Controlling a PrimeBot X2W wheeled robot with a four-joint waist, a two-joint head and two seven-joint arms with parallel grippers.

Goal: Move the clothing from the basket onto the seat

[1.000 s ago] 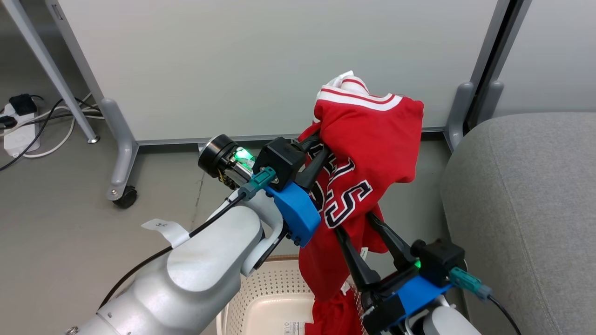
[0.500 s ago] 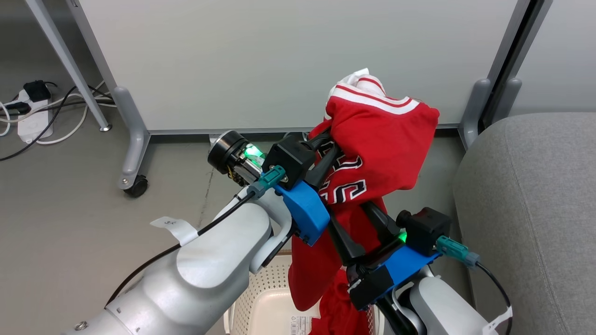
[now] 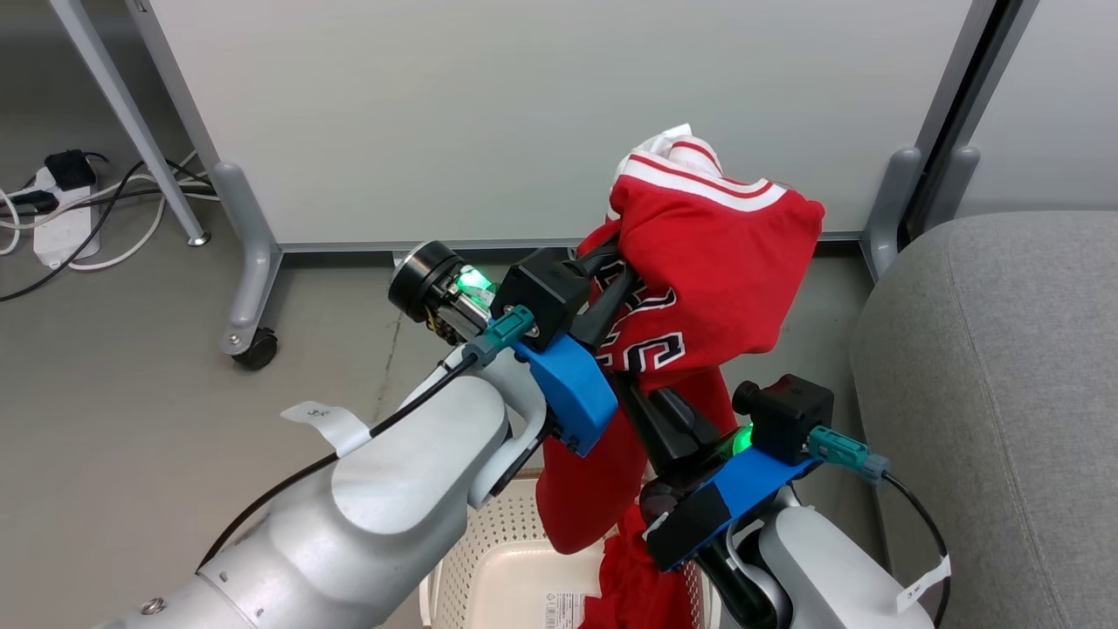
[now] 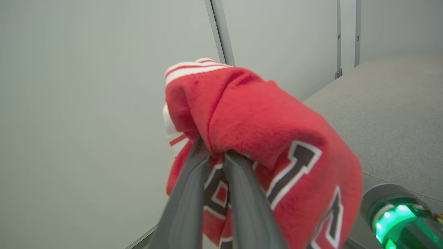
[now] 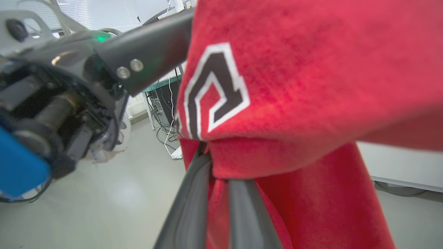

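Soft, even, bright indoor light; shadows around the jersey (image 3: 716,262) are faint and soft-edged. The head view is sharp. In both wrist views the jaws below the jersey blur. A green lamp (image 4: 394,214) glows at its lower right, and left of it the floor (image 5: 128,193) carries a pale glare.

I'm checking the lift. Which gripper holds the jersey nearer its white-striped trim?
The left gripper, shut on the jersey close below the striped trim. The right gripper is shut on it lower, under the lettering, nearer the basket.
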